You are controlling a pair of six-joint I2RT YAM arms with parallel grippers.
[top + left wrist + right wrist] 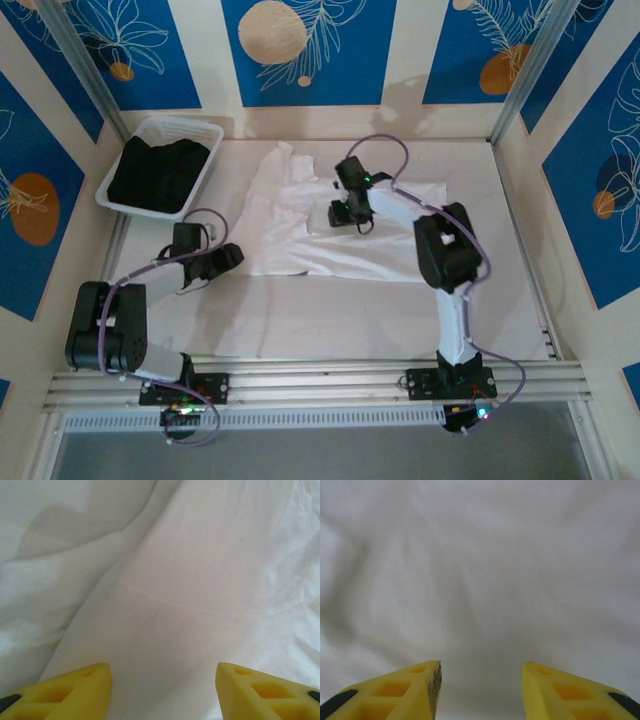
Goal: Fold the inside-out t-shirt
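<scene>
- A white plastic basket [118, 192] holding a black garment [160, 170] sits at the table's [350, 325] far-left corner, well apart from the shirt.
- Blue wall panels [300, 55] painted with pale leaves and orange discs ring the workspace.
- The right arm [445, 250] stretches over the shirt's right side, hiding part of the cloth from above.
- The right gripper [482, 665] hangs above the shirt's middle, its yellow fingers parted and grasping nothing.
- The left gripper [162, 669] sits at the shirt's left edge, likewise released, with bare cloth below it.
- The inside-out t-shirt [300, 235] lies mid-table, plain white and spread mostly flat. It is creased along its left side, with one corner pointing toward the far wall.
</scene>
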